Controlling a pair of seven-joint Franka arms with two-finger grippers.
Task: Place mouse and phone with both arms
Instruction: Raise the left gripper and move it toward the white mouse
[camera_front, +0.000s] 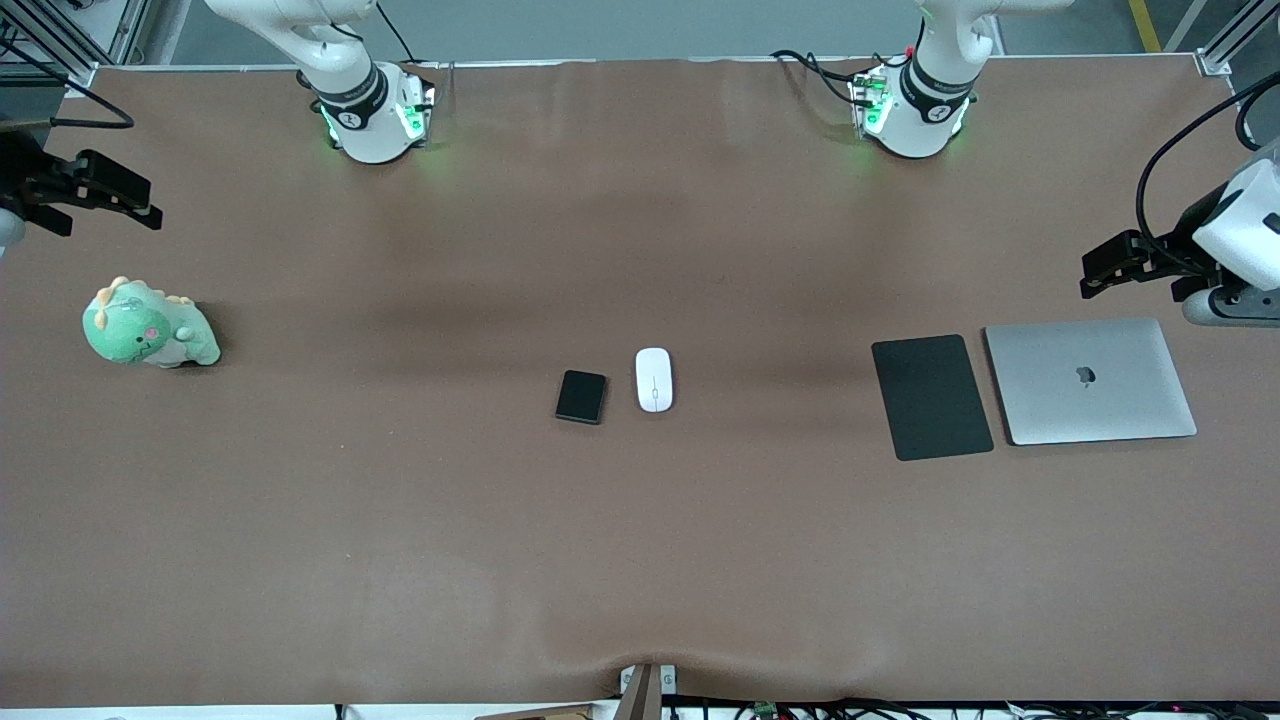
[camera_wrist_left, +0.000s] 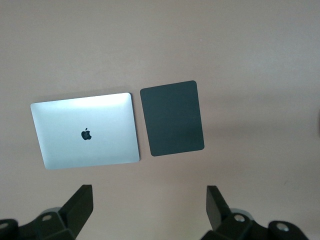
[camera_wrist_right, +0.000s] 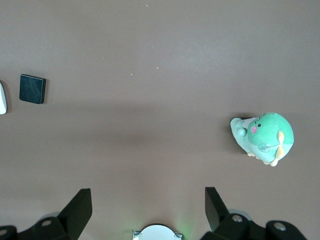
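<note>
The white oval mouse (camera_front: 654, 379) lies at the middle of the table, and the small glossy black phone (camera_front: 581, 396) lies right beside it on the side toward the right arm's end. The phone (camera_wrist_right: 32, 89) and an edge of the mouse (camera_wrist_right: 2, 98) also show in the right wrist view. My left gripper (camera_front: 1128, 263) is open and empty, up in the air at the left arm's end of the table, with its fingers (camera_wrist_left: 79, 205) wide apart. My right gripper (camera_front: 105, 195) is open and empty, up in the air at the right arm's end, above a green toy.
A matte black pad (camera_front: 932, 396) and a closed silver laptop (camera_front: 1090, 380) lie side by side toward the left arm's end; both show in the left wrist view, pad (camera_wrist_left: 172, 118) and laptop (camera_wrist_left: 85, 130). A green plush dinosaur (camera_front: 147, 326) sits toward the right arm's end.
</note>
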